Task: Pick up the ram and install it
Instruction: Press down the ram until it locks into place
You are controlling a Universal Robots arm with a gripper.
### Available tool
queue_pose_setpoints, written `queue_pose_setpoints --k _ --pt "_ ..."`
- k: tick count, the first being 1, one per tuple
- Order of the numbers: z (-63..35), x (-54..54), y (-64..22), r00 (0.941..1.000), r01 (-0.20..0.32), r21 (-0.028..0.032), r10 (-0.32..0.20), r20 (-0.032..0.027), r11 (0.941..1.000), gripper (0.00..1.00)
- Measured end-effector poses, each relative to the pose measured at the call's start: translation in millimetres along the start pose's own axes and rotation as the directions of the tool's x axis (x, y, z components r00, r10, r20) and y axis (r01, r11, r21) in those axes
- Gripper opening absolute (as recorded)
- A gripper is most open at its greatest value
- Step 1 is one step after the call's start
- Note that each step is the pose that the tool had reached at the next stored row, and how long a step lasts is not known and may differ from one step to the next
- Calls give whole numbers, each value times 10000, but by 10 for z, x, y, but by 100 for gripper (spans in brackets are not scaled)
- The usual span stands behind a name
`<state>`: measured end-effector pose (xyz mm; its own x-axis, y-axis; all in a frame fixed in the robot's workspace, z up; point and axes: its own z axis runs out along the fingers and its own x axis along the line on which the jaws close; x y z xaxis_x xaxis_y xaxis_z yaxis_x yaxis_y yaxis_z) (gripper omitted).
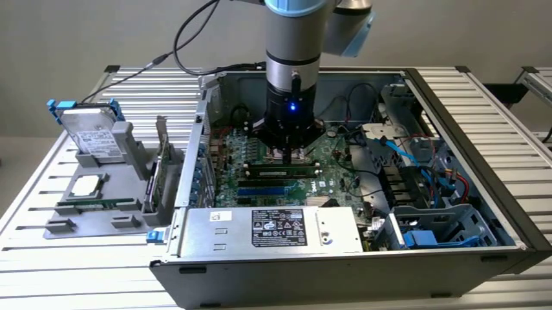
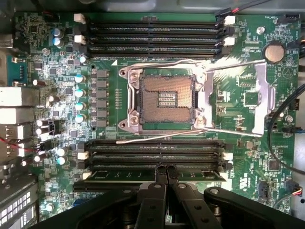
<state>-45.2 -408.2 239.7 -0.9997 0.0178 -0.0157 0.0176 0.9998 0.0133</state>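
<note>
The motherboard (image 2: 248, 157) is green with black memory slots (image 2: 155, 36). The ram (image 1: 280, 172) is green with black chips. The hard drive (image 1: 90, 135) is silver with a blue bracket (image 1: 62, 106).

From my station I see my arm (image 1: 293, 39) as a thick silver-grey metal cylinder with a pale blue plastic cap at the upper joint and a second grey joint housing beside it, narrowing to a black wrist section where a small blue light glows. A thin black cable runs down the front of the silver tube into that black section. Below it sits my black gripper (image 2: 166, 168), built of matte black linkage bars with round pivot joints and two slim dark fingers (image 2: 160, 172) with glossy edges.
</note>
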Motion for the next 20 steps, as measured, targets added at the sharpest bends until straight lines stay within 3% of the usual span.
queue_pose_setpoints --k 4,12,20 --pt "-14 16 -40 10000 -1 1 1 -44 10000 10" --pt "-98 14 -71 9997 -1 2 1 -231 10000 10" --pt "-99 14 -72 9997 -2 -7 2 -234 10000 10"
